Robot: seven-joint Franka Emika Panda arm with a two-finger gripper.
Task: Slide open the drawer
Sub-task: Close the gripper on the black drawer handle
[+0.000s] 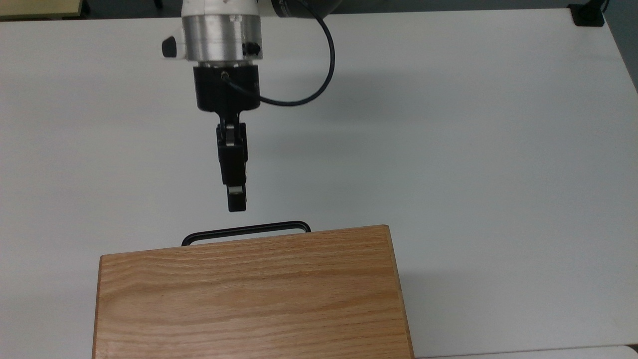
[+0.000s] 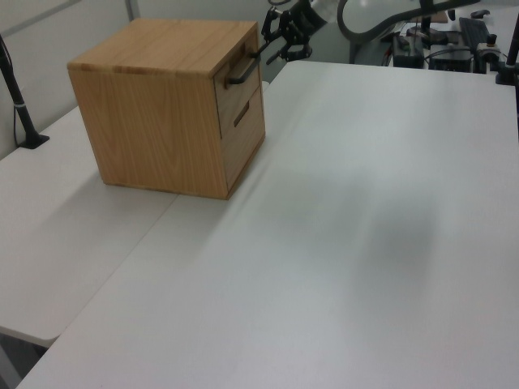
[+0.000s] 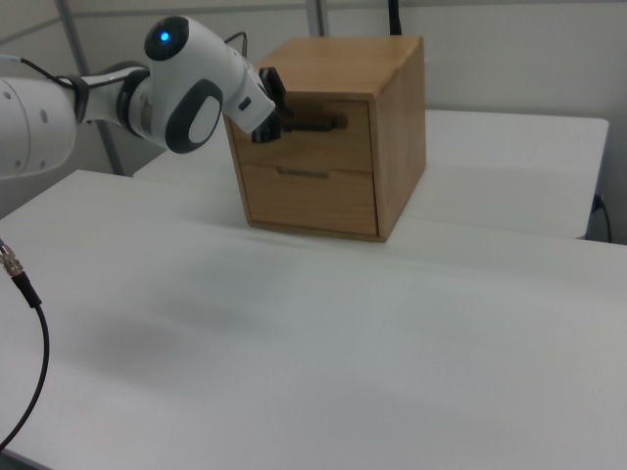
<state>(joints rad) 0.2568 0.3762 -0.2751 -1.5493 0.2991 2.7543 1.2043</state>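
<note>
The oak cabinet (image 1: 249, 299) stands on the white table (image 1: 448, 149). Its upper drawer (image 3: 343, 147) is flush with the cabinet front, as the left view's drawer (image 2: 253, 79) also shows. The thin black bar handle (image 1: 246, 230) juts out past the top board. My gripper (image 1: 237, 204) hovers a short way in front of the handle, apart from it and level with it, slightly toward the top view's left of the bar's middle. Its fingers are open, one above the other, with nothing between them, as with the gripper (image 2: 274, 44) in the left view.
A lower drawer (image 3: 309, 201) with a cut-out slot sits beneath the upper one. A black post (image 2: 16, 89) stands at the left view's left edge. A loose black cable (image 3: 24, 323) hangs at the right view's left. Wide bare tabletop lies around the cabinet.
</note>
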